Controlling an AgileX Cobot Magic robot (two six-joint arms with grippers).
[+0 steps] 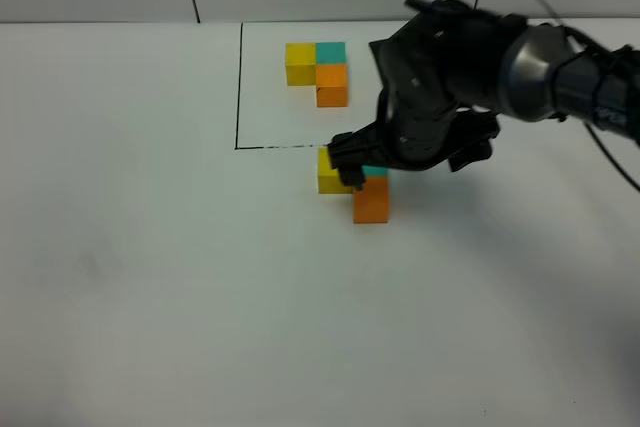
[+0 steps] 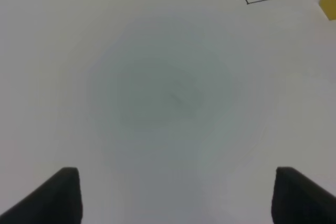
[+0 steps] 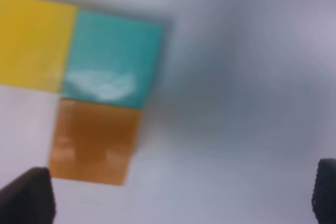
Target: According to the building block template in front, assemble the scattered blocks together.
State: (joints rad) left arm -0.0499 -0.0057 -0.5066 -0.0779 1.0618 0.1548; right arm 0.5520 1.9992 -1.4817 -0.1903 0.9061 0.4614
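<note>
White tabletop [image 1: 150, 297] carries the orange cube [image 1: 371, 201] touching the teal cube [image 3: 113, 59], which touches the yellow cube [image 1: 331, 173], under the spread, empty right gripper [image 3: 178, 203], with the matching template [image 1: 318, 71] beyond; left gripper [image 2: 176, 195] spread, empty.

My right arm [image 1: 520, 72] is glossy black with a rounded silver-grey joint and thin black cables trailing off it. My right pincer [image 1: 352, 162] is matte black, its fingertips [image 3: 26, 198] blunt and dark.
</note>
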